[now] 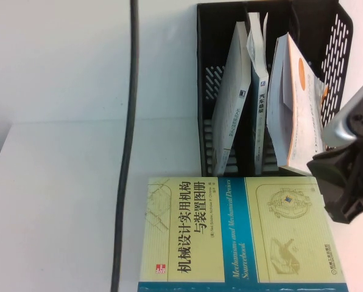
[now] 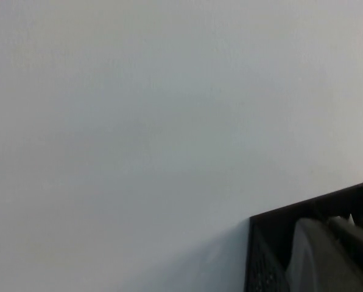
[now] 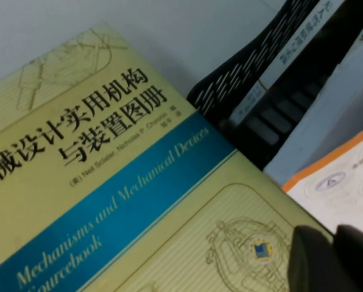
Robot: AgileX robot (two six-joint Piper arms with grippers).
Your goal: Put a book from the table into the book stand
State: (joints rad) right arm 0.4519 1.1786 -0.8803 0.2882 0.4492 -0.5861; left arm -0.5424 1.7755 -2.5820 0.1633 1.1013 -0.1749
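A large yellow and blue book [image 1: 239, 234] lies flat on the white table [image 1: 53, 207], just before a black book stand [image 1: 209, 91] holding three books. The right gripper [image 1: 346, 182] hovers above the book's far right corner; whether its claw is open cannot be told. The left gripper is out of view. Nothing is lifted yet.

The flat pale-yellow hardcover book [image 1: 242, 234] is showing a teal band, black characters and a small red logo. The black perforated plastic book stand [image 1: 337, 55] is displaying rows of oval slots. The orange-and-white paperback [image 1: 300, 103] is sitting at 3 o'clock within it.
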